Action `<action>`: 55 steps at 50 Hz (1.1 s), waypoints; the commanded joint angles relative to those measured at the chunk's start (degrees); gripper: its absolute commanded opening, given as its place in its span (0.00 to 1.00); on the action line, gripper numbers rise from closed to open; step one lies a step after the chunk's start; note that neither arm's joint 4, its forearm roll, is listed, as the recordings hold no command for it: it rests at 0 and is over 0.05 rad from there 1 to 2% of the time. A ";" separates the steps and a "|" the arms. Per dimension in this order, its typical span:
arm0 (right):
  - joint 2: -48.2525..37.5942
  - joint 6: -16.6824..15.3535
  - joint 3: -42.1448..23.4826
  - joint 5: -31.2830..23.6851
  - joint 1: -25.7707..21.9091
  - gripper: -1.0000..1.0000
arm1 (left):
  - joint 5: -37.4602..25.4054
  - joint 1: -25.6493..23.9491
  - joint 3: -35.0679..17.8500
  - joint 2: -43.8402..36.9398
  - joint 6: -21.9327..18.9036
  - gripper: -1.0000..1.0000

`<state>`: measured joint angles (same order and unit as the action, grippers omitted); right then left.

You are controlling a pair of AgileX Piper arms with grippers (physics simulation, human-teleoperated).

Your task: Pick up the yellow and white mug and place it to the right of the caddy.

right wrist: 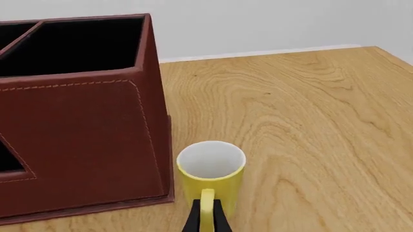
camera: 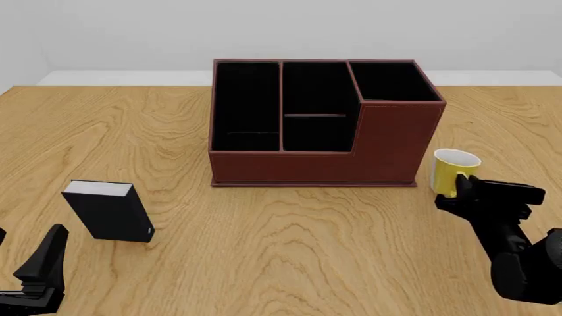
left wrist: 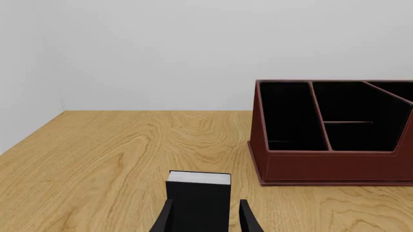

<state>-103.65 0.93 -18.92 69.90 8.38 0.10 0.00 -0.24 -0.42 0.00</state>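
The right hand [camera: 459,192] is closed narrowly on the loop handle of the yellow and white mug [camera: 455,170], its two dark fingers [right wrist: 193,221] pinching the handle from either side, as the right wrist view shows. The mug stands upright on the desk [camera: 290,237] directly ahead of this hand, white inside facing up, just beside the right end wall of the caddy [camera: 320,125] with a slim gap between them. The caddy lies ahead of the hand and toward the other arm, its black compartments open upward. The left hand [left wrist: 205,220] is low near the front edge of the desk with its fingers spread fairly wide; a black block with a white top [camera: 109,210] stands close ahead of it, between the fingertips' line of sight, not gripped.
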 commanded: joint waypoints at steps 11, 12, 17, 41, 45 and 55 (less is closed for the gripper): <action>-7.22 1.54 -0.22 0.00 0.96 1.00 | 0.00 0.00 0.00 0.00 0.00 1.00; -7.45 1.48 -0.40 0.00 1.29 1.00 | 0.00 0.00 0.00 0.00 0.00 1.00; -7.10 1.14 -0.17 0.00 1.10 1.00 | 0.00 0.00 0.00 0.00 0.00 1.00; 4.90 -1.33 8.97 -0.01 1.87 1.00 | 0.00 0.00 0.00 0.00 0.00 1.00; 7.32 -1.73 10.96 -0.01 1.82 1.00 | 0.00 0.00 0.00 0.00 0.00 1.00; 16.41 -2.91 18.34 -0.01 0.68 1.00 | 0.00 0.00 0.00 0.00 0.00 1.00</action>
<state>-94.30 -0.96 -6.27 69.90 9.71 0.10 0.00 -0.24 -0.42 0.00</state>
